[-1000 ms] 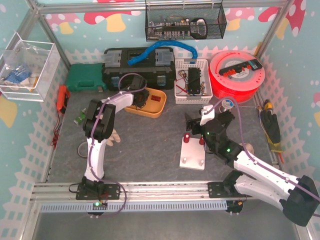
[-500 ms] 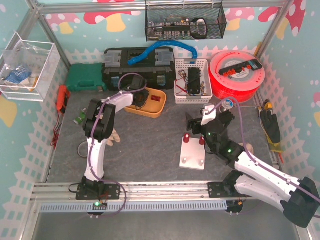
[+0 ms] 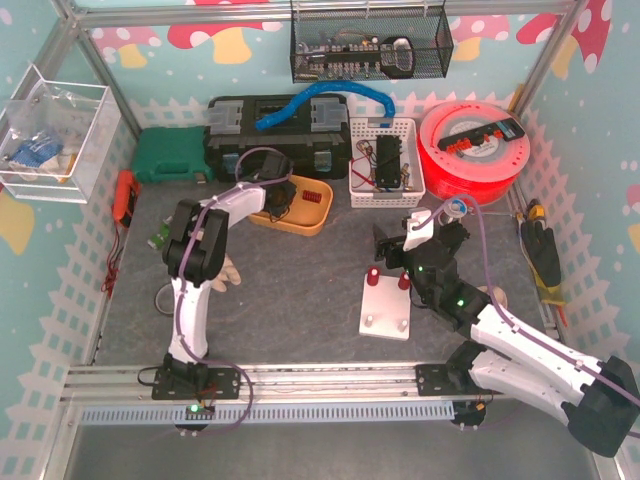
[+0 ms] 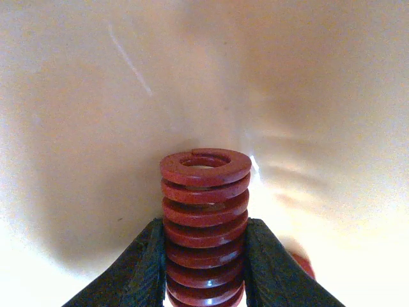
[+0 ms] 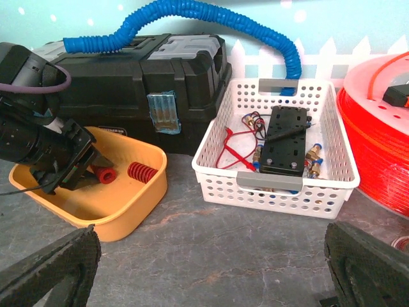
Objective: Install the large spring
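Barely anything is moved since a second ago: both arms are found almost where they were. The left gripper [image 4: 204,233] is kept down in the yellow tray [image 5: 137,192], its fingers [image 4: 144,268] pressed against both sides of the red spring [image 4: 204,192], which is pinched between them over the tray floor. The right gripper [image 5: 211,268] is held spread wide and empty, near the white plate [image 3: 386,312].

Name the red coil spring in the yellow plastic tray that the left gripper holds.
The red coil spring clamped in the left gripper; the other red spring lies loose nearby.
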You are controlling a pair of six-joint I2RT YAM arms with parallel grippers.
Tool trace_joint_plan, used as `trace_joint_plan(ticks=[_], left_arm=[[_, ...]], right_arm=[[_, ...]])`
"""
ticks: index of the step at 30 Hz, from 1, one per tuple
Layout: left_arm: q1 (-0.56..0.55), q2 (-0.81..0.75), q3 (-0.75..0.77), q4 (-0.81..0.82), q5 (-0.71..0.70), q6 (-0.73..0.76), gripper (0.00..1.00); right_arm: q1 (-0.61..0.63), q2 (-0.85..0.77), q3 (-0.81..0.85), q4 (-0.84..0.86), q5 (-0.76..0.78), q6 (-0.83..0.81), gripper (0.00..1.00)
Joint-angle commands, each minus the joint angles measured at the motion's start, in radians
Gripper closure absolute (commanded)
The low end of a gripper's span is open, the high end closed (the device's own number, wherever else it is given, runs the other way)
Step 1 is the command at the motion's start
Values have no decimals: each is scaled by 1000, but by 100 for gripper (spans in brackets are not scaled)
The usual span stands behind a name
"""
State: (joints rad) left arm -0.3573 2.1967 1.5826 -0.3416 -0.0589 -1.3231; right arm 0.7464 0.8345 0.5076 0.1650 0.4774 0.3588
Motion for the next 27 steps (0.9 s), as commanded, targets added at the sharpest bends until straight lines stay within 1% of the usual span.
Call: trace_joint_plan(ticks=[1, 7, 9, 15, 19, 24, 27], left_arm=[[-15, -77, -43, -85, -54, 43, 81], [-39, -169, -100, -5, -78, 118, 82], [-46, -206, -131, 61, -109, 158, 82], [-55, -313, -268, 275, -103, 277, 86], [-55, -371, -348, 438, -31, 421, 86], [-132, -463, -477, 651, 8, 645, 86], [-167, -534, -587, 800, 35, 775, 86]], right_arm=[[4, -15, -17, 15, 18, -9, 5], [4, -14, -18, 15, 22, -11, 5], [4, -12, -17, 15, 23, -13, 5], [4, -9, -19, 15, 29, -16, 5], [4, -5, -17, 15, 33, -20, 5], [4, 1, -16, 16, 37, -24, 5], [4, 6, -10, 13, 34, -21, 5]])
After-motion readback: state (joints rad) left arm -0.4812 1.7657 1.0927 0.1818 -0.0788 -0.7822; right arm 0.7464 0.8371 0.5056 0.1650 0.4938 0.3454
